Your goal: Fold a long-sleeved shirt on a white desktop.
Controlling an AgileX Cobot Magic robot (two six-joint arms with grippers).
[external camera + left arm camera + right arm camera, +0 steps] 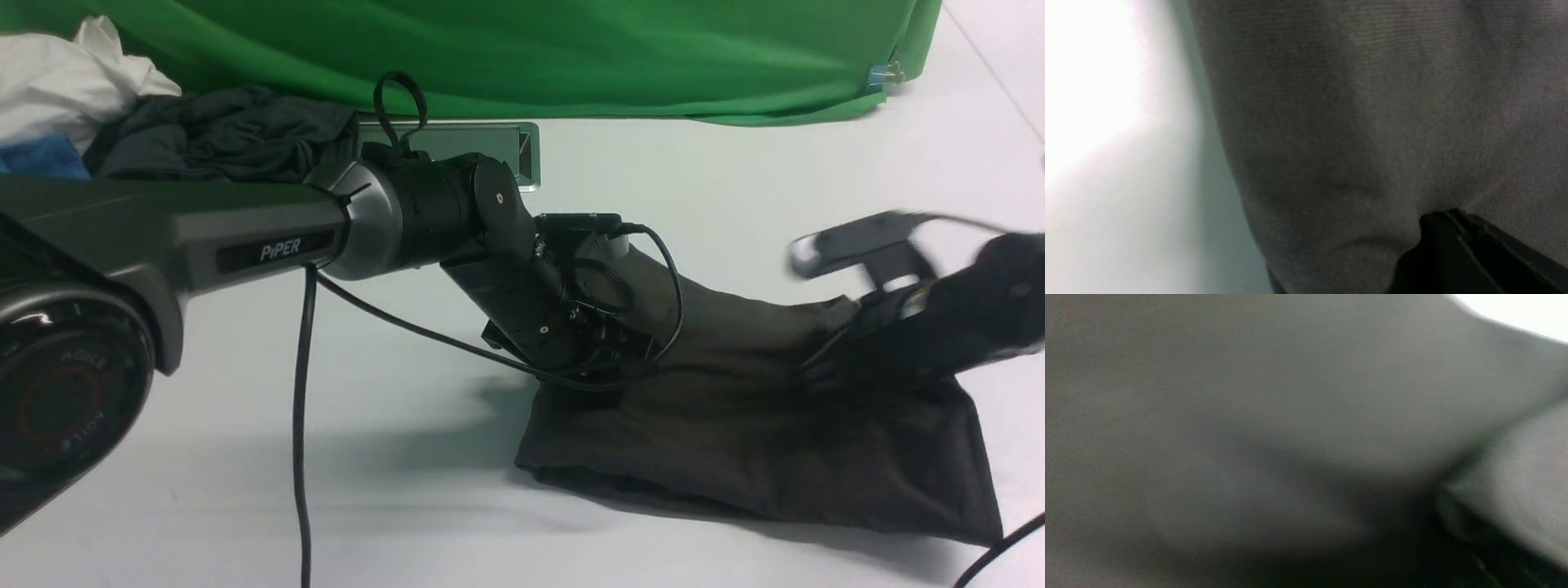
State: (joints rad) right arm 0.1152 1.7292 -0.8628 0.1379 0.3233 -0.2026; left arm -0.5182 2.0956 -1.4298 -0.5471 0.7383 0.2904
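The long-sleeved shirt (735, 433), dark charcoal-brown, lies folded into a wide band on the white desktop (408, 506); its print is hidden. Its far edge lies on the table between both grippers. My left gripper (608, 359) reaches across and is shut on the shirt's left end. In the left wrist view one black finger (1453, 253) presses on the fabric. My right gripper (824, 367), motion-blurred, sweeps shut over the shirt further right. Fabric (1249, 396) fills the right wrist view, where the jaws are too dark to make out.
A smaller slate-grey garment (220, 135), a white cloth (65, 82) and a blue garment (41, 155) are piled at the far left. The metal cable hatch (490, 139) sits behind the left wrist, and the green backdrop (531, 49) beyond it. A black cable (302, 425) hangs from the left arm.
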